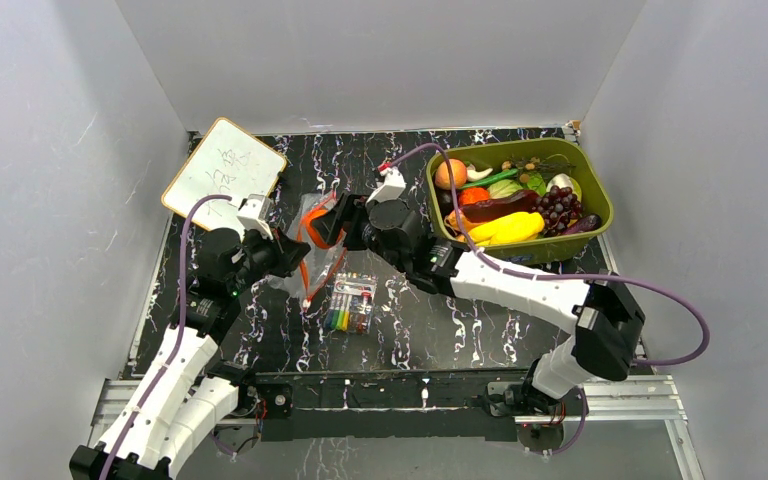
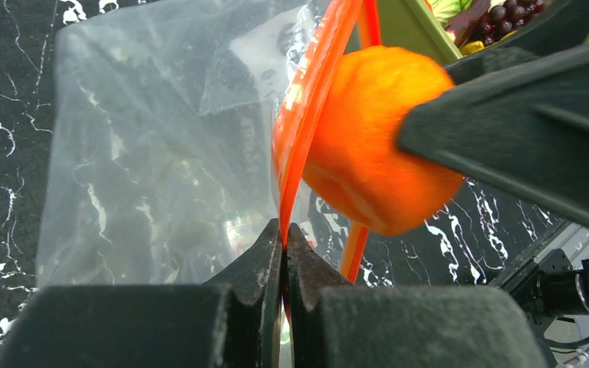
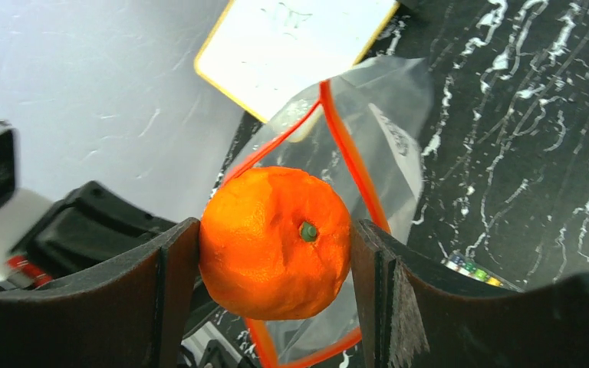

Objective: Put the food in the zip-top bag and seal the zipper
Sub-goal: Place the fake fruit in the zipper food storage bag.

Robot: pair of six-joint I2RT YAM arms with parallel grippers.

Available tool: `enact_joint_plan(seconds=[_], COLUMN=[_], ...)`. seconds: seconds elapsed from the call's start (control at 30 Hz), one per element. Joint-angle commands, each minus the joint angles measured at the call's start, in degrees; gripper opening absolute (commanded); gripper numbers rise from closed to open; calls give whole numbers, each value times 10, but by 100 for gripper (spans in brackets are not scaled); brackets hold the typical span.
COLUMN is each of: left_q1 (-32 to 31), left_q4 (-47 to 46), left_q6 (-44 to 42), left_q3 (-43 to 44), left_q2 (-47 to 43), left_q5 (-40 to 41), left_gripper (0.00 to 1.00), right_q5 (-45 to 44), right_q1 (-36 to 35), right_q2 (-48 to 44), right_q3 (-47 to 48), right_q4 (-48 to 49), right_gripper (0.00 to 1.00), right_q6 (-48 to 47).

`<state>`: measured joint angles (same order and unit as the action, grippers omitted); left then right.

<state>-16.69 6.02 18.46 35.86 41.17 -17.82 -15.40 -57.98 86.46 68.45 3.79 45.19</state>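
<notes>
The clear zip-top bag (image 1: 312, 262) is held up with its mouth open; its red-orange zipper (image 3: 347, 152) rims the opening. My left gripper (image 2: 284, 234) is shut on the zipper strip (image 2: 307, 100) and lifts that edge. My right gripper (image 3: 276, 238) is shut on a toy orange (image 3: 276, 242) and holds it right at the bag's open mouth. In the left wrist view the orange (image 2: 376, 146) sits just beside the zipper. In the top view the left gripper (image 1: 297, 256) and right gripper (image 1: 326, 226) meet over the bag. More toy food (image 1: 505, 205) lies in the bin.
An olive-green bin (image 1: 590, 185) stands at the back right. A whiteboard (image 1: 223, 170) lies at the back left. A pack of coloured markers (image 1: 350, 302) lies on the table just in front of the bag.
</notes>
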Motion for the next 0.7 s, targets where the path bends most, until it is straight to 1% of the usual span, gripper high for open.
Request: enact_joint_plan(seconds=[0.0,0.2,0.37,0.47,0.53,0.6,0.67], left_q1=[-2,-2,-2,-2,-2,-2,-2], left_q4=[-25,-39,-48,-49,-55,-54,-47], left_q6=[5,14,46,71,82,91,94], left_q3=[-2,-1,19,33,43,58,65], left_q2=[-5,3,15,15,20,25,24], left_q5=[-36,-50,-77,-77,-95,-110,-109], left_gripper=[0,0,0,0,0,0,0], right_q5=[-53,-64,-76,-126,-166,-182,-184], right_q1=[2,3,2,2,2,2,2], right_q2=[15,25,13,14,15,16,16], right_q3=[-15,-47,-88,-91,-100,-108,-109], right_q4=[54,81,94,70,59,53,42], right_gripper=[44,45,47,45,45,45,45], right_q6=[17,0,0,-5,-1,-1,-3])
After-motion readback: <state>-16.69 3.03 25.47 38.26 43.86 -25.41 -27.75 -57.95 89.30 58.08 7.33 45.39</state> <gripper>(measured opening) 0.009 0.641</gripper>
